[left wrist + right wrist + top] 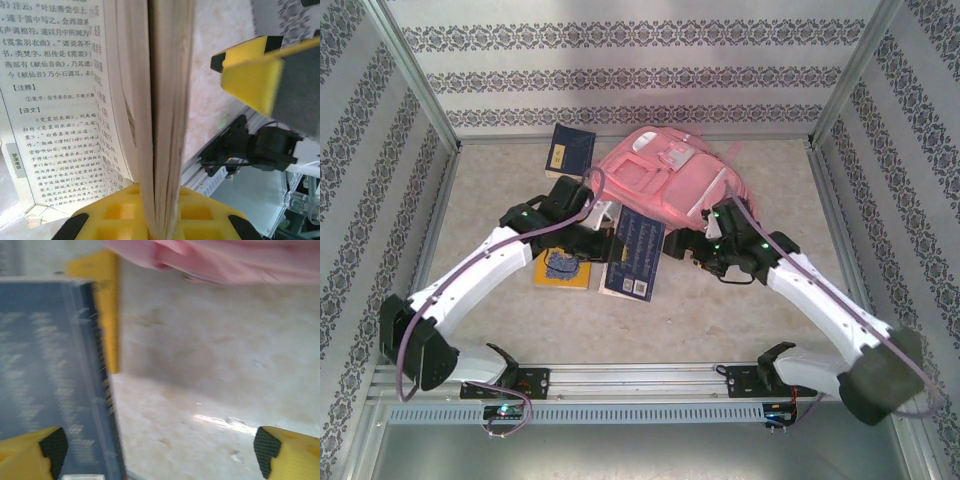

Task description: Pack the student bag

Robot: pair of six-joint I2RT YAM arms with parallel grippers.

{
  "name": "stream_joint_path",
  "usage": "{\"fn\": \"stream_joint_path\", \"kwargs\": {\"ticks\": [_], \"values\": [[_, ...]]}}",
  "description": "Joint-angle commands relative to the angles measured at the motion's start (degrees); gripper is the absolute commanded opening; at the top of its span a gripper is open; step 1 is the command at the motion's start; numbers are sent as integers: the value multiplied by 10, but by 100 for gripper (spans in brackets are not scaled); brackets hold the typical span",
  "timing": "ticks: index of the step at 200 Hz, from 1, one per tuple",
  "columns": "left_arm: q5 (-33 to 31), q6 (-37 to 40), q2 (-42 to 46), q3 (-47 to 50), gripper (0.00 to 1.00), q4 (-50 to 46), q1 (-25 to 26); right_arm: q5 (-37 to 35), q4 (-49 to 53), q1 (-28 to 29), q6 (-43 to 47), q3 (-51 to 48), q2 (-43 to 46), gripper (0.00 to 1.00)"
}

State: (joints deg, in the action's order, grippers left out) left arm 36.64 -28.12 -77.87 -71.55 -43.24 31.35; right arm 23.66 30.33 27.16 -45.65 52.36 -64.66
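The student bag (665, 185), a large pink backpack, lies at the back middle of the table; its lower edge also crosses the top of the right wrist view as pink student bag fabric (225, 260). My left gripper (598, 215) is shut on a blue book (636, 255) just in front of the bag. In the left wrist view the book's page block (160, 125) stands clamped in the left gripper (160, 220), with one printed page fanned out to the left. My right gripper (160, 455) is open over bare table, beside the blue book (50, 370).
A yellow book (563, 268) lies flat to the left of the held one. A dark blue book (570, 150) lies at the back, left of the bag. Patterned walls with metal posts (420, 75) enclose the table, and a rail (640, 378) runs along the near edge.
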Motion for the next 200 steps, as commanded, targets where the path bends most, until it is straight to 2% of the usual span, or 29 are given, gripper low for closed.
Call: {"fn": "stream_joint_path", "kwargs": {"ticks": [1,22,52,73,93,111,141,147,156,181,200], "values": [[34,-55,29,-37,0,56,-11,103,-137,-26,-47,-5,40,98],[79,-97,33,-53,1,118,-10,196,-207,-50,-83,-7,35,98],[100,-113,37,-74,1,149,-10,247,-218,-51,-83,18,15,98],[108,-114,37,-81,0,147,-10,241,-227,-36,-88,25,17,91],[108,-113,35,-81,0,140,-11,216,-233,-28,-91,19,29,77],[107,-115,36,-74,0,140,-11,198,-246,-28,-103,3,40,56],[103,-117,34,-63,1,138,-11,191,-249,-25,-106,0,44,17],[101,-114,33,-63,4,133,-11,188,-243,-25,-101,3,45,9],[91,-109,31,-66,16,118,-11,180,-229,-24,-90,9,48,0],[40,-79,24,-83,49,42,-16,149,-180,-35,-61,24,65,0],[13,-87,25,-76,63,16,-34,138,-142,-46,-35,37,73,0]]}}
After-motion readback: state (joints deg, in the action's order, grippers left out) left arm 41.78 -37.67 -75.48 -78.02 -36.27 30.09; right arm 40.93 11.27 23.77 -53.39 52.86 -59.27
